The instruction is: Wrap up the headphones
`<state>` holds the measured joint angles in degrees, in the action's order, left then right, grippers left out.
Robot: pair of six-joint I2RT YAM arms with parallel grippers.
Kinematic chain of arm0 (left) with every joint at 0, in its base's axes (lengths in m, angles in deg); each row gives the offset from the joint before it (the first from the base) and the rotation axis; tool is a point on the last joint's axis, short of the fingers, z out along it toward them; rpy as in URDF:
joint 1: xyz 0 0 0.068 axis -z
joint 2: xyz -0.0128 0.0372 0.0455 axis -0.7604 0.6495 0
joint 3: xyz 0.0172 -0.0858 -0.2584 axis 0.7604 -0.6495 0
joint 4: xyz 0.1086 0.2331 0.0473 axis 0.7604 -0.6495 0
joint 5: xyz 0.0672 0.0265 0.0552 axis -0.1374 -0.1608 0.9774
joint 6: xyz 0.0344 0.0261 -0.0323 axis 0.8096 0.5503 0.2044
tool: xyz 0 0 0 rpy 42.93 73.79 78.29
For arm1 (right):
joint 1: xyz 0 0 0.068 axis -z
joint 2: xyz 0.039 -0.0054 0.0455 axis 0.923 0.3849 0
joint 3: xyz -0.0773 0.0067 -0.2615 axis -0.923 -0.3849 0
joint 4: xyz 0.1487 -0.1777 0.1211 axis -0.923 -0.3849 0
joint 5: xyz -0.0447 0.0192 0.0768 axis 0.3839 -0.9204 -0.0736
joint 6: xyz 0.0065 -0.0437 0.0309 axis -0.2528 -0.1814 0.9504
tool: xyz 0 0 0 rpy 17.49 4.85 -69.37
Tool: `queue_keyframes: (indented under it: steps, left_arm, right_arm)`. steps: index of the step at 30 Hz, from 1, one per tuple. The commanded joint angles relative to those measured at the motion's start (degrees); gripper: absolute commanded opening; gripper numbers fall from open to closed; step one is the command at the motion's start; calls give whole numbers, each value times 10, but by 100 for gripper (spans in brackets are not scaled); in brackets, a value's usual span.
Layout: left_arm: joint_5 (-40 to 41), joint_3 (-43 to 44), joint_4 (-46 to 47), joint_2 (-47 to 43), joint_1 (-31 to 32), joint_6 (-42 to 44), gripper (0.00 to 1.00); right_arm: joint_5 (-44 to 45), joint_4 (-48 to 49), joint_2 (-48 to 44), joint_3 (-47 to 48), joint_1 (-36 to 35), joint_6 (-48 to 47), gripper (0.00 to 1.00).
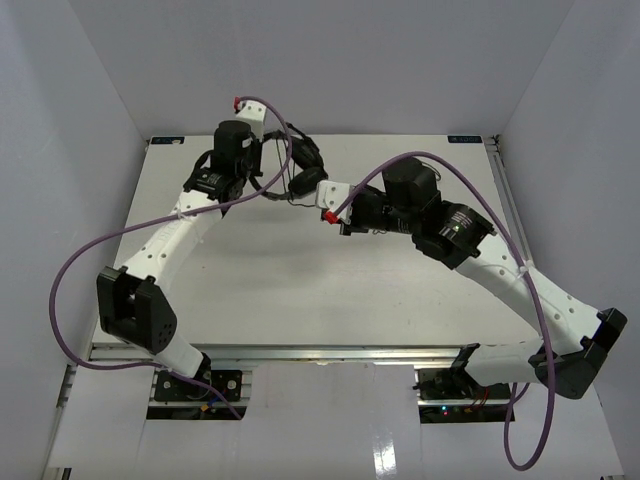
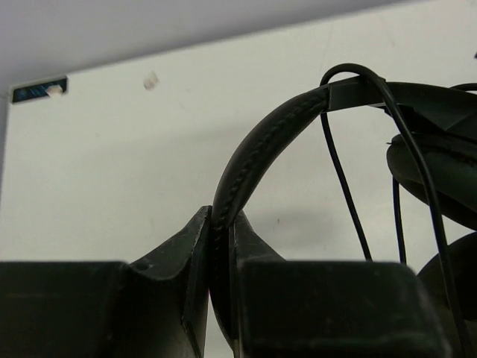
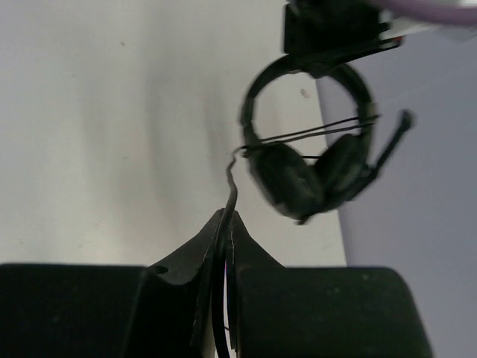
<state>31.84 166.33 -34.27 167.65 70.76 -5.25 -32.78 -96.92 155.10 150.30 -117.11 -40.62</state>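
Overhead, top view. The headphones (image 1: 303,168) sit over the far middle of the worktop (image 1: 250,290), between the two arms. The left hand (image 1: 262,152) is at their far-left side, and the right hand (image 1: 322,200) is just beside them at near right. Both hands are close; whether the earcups touch the worktop cannot be told.

Left wrist view. The left hand is nearly shut, its fingers (image 2: 195,246) pinching the stitched headband (image 2: 261,149) edge-on. The band arcs up and right to the earcups (image 2: 440,171). The thin cable (image 2: 343,186) hangs in loops under it.

Right wrist view. The right hand is closed to a slit on the cable, which rises from its fingertips, kinks, and meets the headset ahead and to the right. Thin strands cross the headband's hoop. The boom mic (image 3: 391,142) juts right.

Judgement. The next turn depends on the cable's line from the right hand up to the hoop. The left hand is the anchor, and the right hand, holding the free run, is placed to carry it round.
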Motion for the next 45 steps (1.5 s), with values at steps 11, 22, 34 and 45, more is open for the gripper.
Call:
queue_keyframes:
  steps: [11, 22, 34, 45]
  left_arm:
    - [-221, -137, 3, -79, 23, 27, 0]
    - [-304, -172, -30, -153, 62, 41, 0]
    - [-325, -176, -44, -211, 64, 20, 0]
    - [-358, -154, -71, -214, 69, 19, 0]
  right_arm:
    - [226, 135, 67, 21, -15, -178, 8]
    - [210, 225, 115, 6, 13, -171, 8]
    - [44, 224, 131, 35, 115, -31, 8]
    - [-30, 220, 152, 58, 136, 21, 8]
